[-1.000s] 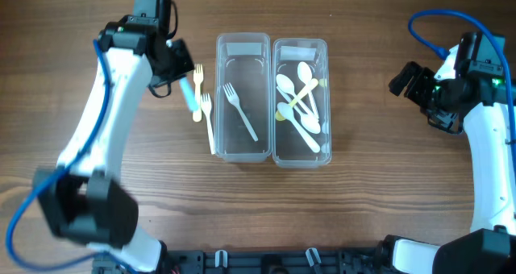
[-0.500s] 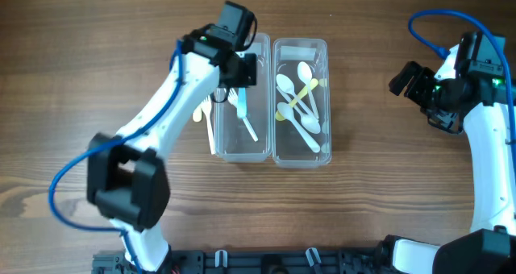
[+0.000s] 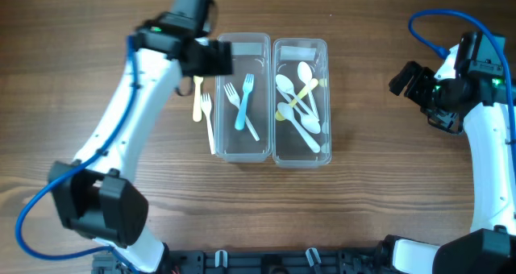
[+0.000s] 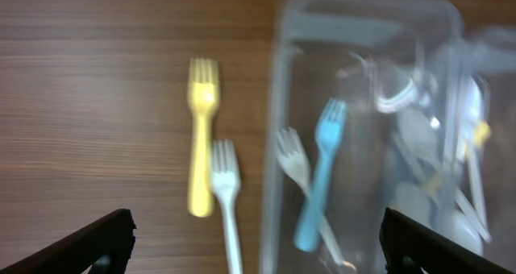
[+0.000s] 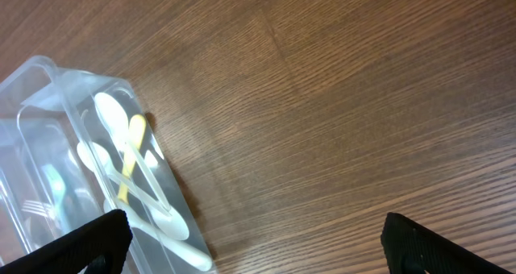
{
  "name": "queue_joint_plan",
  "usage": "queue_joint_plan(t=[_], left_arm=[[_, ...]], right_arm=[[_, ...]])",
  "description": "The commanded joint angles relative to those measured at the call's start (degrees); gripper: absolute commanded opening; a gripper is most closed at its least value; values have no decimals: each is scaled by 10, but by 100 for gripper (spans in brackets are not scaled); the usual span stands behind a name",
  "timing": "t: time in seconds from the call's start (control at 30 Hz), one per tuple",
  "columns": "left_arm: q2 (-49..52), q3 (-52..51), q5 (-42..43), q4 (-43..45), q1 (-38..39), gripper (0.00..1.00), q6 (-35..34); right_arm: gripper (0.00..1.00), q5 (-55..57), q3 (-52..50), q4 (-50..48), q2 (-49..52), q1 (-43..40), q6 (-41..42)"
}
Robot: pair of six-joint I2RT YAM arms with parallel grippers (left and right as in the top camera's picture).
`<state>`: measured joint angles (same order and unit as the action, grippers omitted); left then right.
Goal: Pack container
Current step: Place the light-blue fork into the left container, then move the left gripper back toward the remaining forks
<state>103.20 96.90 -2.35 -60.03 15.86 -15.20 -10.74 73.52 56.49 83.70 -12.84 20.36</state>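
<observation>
Left jaws are spread wide above the surface (image 4: 81, 80), with nothing between them. Just beyond, a white fork (image 4: 226, 195) and a yellow fork (image 4: 201, 137) lie side by side on the wood, just outside the left container (image 3: 243, 159). Inside that container a blue fork (image 3: 243, 105) crosses a pale fork (image 3: 252, 131), tines toward the far end. The right container (image 3: 301, 161) sits against its neighbour and holds a heap of white and yellow spoons (image 3: 300, 117). Far off to the right, the right jaws are spread too, gripping nothing, hanging over bare wood well apart from both containers.
</observation>
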Motion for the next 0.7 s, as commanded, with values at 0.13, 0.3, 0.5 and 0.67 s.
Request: queue_joint_plan(t=[0.13, 0.3, 0.5, 0.67], left_arm=[[76, 6, -19, 2, -65, 8, 16], [144, 6, -16, 4, -65, 4, 13], [181, 6, 14, 4, -30, 4, 13], [181, 6, 14, 13, 21, 4, 13]], right_arm=[[100, -7, -2, -3, 9, 0, 7], [100, -7, -2, 4, 9, 0, 6], [100, -7, -2, 7, 9, 0, 7], [100, -7, -2, 8, 9, 0, 7]])
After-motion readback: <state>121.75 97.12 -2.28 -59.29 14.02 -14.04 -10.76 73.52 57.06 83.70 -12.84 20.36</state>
